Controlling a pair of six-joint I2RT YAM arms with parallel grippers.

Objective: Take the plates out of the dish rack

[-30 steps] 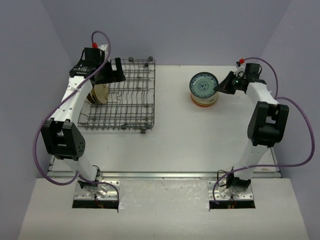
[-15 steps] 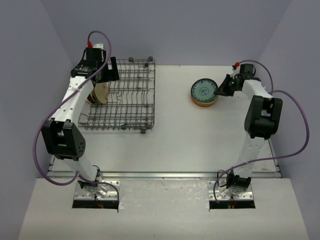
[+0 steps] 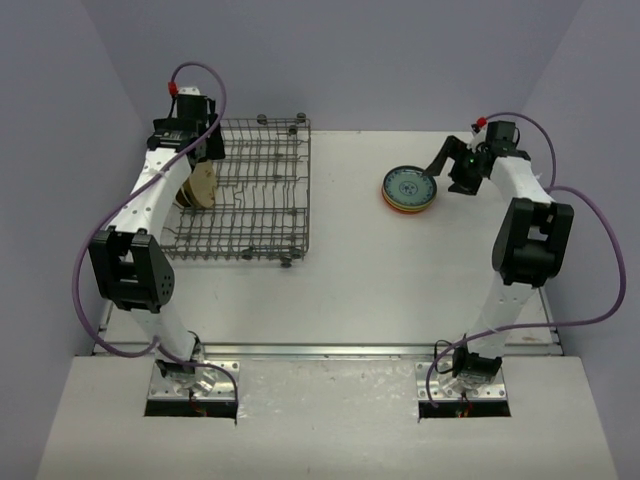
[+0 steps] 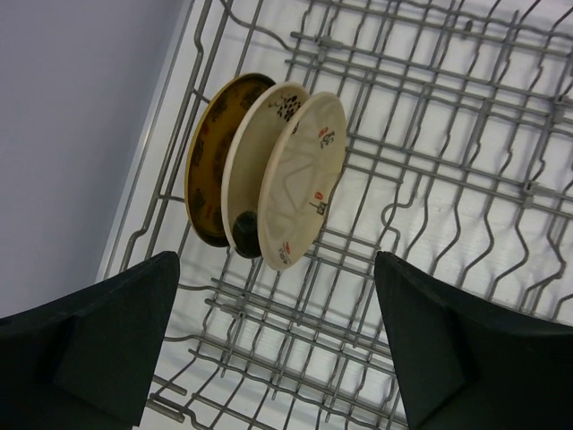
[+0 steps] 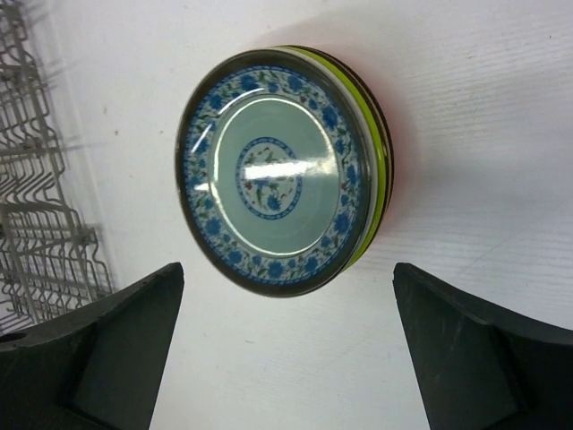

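**A:** What sits nearest the arm bases?

**B:** Bare white table (image 3: 380, 290). Beyond it, on the left half, stands the large rectangular grey wire dish rack (image 3: 305, 190) with upright tines. A small round wheel (image 3: 287, 263) shows at its near right corner.

**A:** Are there plates in it?

**B:** Three small round ones stand on edge between the tines in the rack's left part, packed close together. The yellow-brown patterned plate (image 4: 204, 170) is closest to the rack's outer wall. Next comes the middle beige-backed plate (image 4: 260, 152), then the outer beige-backed plate (image 4: 304, 188).

**A:** And the left gripper?

**B:** The left gripper (image 4: 276, 255) hangs over those three. Its black fingers (image 4: 98, 349) are spread wide, with nothing between them, and they are clear of the plates.

**A:** What about the right side?

**B:** A stack of plates lies flat on the table toward the far right, well apart from the rack. The teal plate with a blue floral border (image 5: 273, 170) is on top, face up. The lime green plate (image 5: 377, 202) lies under it, and the orange plate (image 3: 396, 209) is at the bottom.

**A:** And the right gripper?

**B:** The right gripper (image 5: 288, 269) hovers by the stack's far right edge. Its jaws are wide apart, it holds nothing, and both fingers are clear of the rims.
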